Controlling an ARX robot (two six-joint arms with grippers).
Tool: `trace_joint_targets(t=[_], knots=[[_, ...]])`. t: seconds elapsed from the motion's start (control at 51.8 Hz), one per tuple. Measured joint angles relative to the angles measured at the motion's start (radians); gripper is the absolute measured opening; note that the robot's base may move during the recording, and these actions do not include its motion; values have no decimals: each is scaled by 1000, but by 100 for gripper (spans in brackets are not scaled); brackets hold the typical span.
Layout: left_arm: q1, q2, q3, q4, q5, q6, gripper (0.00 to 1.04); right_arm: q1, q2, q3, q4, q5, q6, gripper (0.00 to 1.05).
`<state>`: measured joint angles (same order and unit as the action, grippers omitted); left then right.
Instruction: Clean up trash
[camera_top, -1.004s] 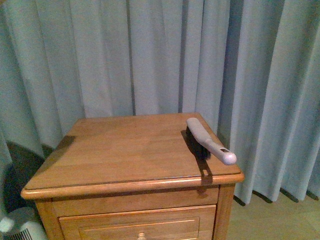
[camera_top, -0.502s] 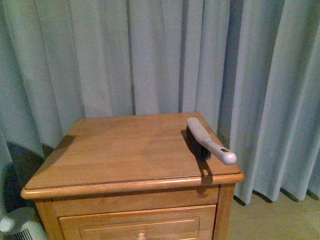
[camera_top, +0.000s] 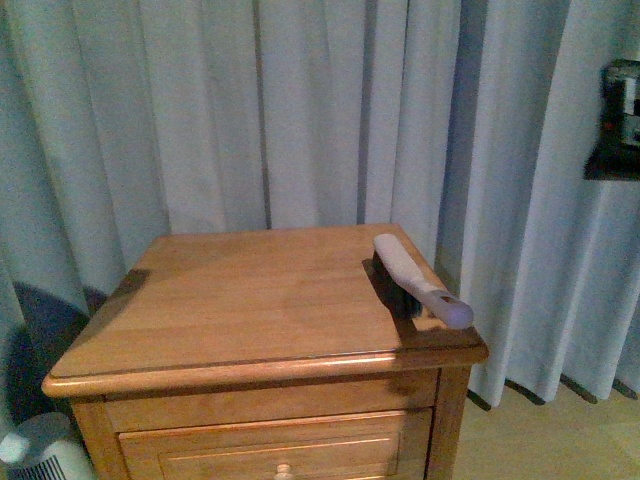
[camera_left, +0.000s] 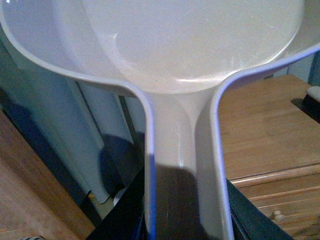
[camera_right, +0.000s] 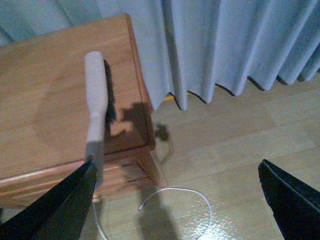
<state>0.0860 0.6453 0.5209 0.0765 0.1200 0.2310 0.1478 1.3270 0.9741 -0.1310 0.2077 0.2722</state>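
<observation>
The trash is out of view in every view. In the left wrist view my left gripper (camera_left: 182, 212) is shut on the handle of the pale dustpan (camera_left: 190, 45), whose pan fills the upper part of the picture and looks empty. A brush (camera_top: 418, 279) with a pale handle and dark bristles lies along the right edge of the wooden nightstand (camera_top: 240, 300). In the right wrist view my right gripper (camera_right: 175, 200) is open above the floor beside the nightstand (camera_right: 45, 100), with the brush (camera_right: 96, 107) close to one finger (camera_right: 55, 205). Nothing is between its fingers.
Blue-grey curtains (camera_top: 300, 110) hang behind and to the right of the nightstand. A dark part of my right arm (camera_top: 618, 120) shows at the upper right. A white cable (camera_right: 175, 192) loops on the wooden floor. A drawer (camera_top: 270, 450) faces front, and a white fan-like appliance (camera_top: 35, 455) stands at the lower left.
A dark part of my right arm has come into view at the upper right of the front view, and a shadow now falls on the nightstand's right front corner. The brush has not moved.
</observation>
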Motion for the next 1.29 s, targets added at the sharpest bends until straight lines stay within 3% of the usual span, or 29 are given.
trace_joint_targets(t=[0.232, 0.444, 0.927, 1.293], knots=[[0, 0, 0, 0, 0, 0, 26, 47, 285, 231, -117, -18, 116, 97], [0, 0, 0, 0, 0, 0, 26, 67, 470, 334, -111, -21, 207, 97], [0, 0, 0, 0, 0, 0, 26, 146, 688, 515, -114, -23, 245, 97], [0, 0, 0, 0, 0, 0, 26, 164, 773, 546, -134, -16, 247, 97]])
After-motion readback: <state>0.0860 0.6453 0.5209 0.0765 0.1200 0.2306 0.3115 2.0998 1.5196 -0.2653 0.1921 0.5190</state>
